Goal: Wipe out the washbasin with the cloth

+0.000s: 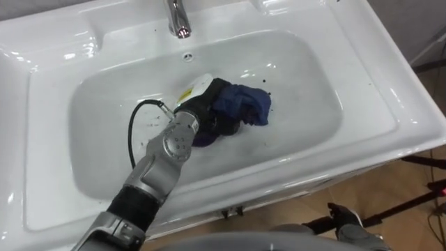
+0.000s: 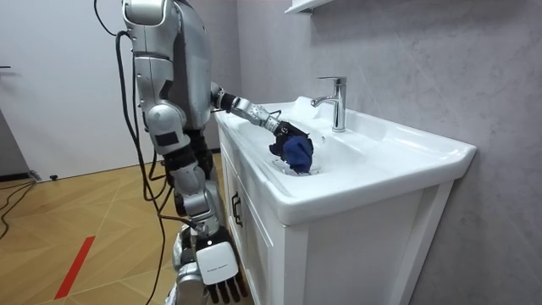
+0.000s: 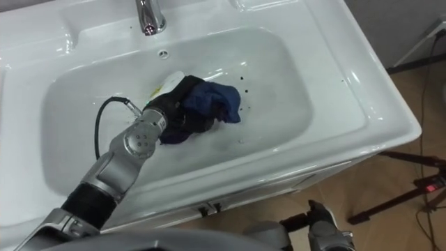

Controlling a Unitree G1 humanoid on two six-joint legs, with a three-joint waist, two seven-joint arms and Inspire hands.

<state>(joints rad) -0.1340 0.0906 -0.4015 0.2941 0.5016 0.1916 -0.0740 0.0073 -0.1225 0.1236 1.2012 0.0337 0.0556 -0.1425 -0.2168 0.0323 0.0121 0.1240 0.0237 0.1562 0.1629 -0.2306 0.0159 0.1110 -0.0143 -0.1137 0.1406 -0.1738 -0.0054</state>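
Note:
A white basin [image 1: 306,84] lies below me, and a crumpled dark blue cloth [image 1: 245,104] sits at its middle. My left hand [image 1: 206,106] comes in from the lower left and is shut on the near side of the cloth, its fingers buried in the folds. In the room view the cloth [image 2: 297,152] hangs bunched from that hand [image 2: 283,130] just over the bowl. My right hand [image 2: 217,269] hangs at my side with relaxed fingers and holds nothing. A few dark specks [image 1: 265,82] dot the basin beside the cloth.
A chrome tap [image 1: 179,17] stands at the back rim, above the overflow hole [image 1: 187,56]. The basin tops a white cabinet [image 2: 356,254] against a grey wall. I stand on the wooden floor [image 2: 76,229] at the cabinet's side.

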